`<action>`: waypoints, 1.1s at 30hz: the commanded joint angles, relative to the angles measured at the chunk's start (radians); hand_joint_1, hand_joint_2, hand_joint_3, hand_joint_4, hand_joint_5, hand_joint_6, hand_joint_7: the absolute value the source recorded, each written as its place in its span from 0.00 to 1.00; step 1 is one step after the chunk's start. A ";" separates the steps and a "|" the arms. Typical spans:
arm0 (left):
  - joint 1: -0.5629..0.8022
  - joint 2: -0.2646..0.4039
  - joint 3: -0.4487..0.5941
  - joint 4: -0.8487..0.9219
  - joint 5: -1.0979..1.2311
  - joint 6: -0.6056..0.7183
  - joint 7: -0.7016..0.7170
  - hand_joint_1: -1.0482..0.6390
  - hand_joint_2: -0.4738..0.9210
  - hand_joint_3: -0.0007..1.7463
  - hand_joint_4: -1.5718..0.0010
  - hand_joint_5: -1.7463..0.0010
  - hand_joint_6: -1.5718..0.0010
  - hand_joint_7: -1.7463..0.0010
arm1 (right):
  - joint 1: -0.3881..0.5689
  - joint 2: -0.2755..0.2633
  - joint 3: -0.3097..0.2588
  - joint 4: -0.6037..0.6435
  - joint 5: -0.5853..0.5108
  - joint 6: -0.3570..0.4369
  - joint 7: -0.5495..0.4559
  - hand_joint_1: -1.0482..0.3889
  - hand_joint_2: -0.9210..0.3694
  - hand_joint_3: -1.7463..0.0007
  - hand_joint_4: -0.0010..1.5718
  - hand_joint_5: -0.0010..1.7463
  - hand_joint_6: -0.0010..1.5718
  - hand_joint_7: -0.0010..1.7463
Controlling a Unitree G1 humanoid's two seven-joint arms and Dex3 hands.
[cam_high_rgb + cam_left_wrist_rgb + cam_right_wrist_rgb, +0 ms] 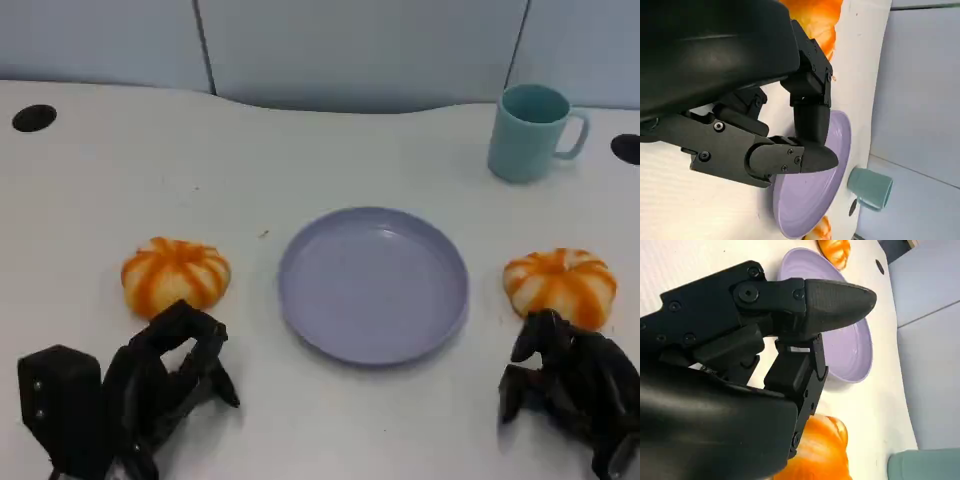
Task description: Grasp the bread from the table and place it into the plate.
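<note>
1. Left hand (170, 370) holds nothing, fingers partly curled, just short of the left bread (175, 275); right hand (570, 385) likewise empty by the right bread (560, 285).
2. Both breads flank the plate (310, 320) on the table (330, 150).
3. Risk: rounded bread may squash or roll away under uneven closing.
4. Fingertip contact is hard to make out.

On the white table (90, 170), a plain lavender plate (374, 283) sits between two buns striped orange and cream, the left bread (175, 274) and the right bread (560, 284), with a pale teal mug (530, 132) beyond the plate and both hands black.
</note>
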 commanded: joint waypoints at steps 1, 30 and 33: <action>0.002 0.015 0.011 -0.003 -0.004 -0.008 -0.007 0.26 1.00 0.20 0.44 0.00 0.61 0.00 | 0.018 -0.004 -0.004 0.026 0.004 0.025 -0.001 0.43 0.00 0.71 0.76 0.83 0.71 0.77; -0.230 0.493 -0.323 -0.048 1.185 -0.361 0.725 0.19 1.00 0.11 1.00 0.83 0.87 0.99 | -0.007 0.028 0.023 0.033 -0.027 0.031 -0.050 0.43 0.00 0.70 0.75 0.85 0.67 0.82; -0.238 0.516 -0.362 -0.082 1.219 -0.293 0.731 0.17 1.00 0.12 1.00 0.87 0.89 0.99 | -0.006 0.029 0.023 0.026 -0.024 0.040 -0.053 0.43 0.00 0.70 0.74 0.85 0.67 0.82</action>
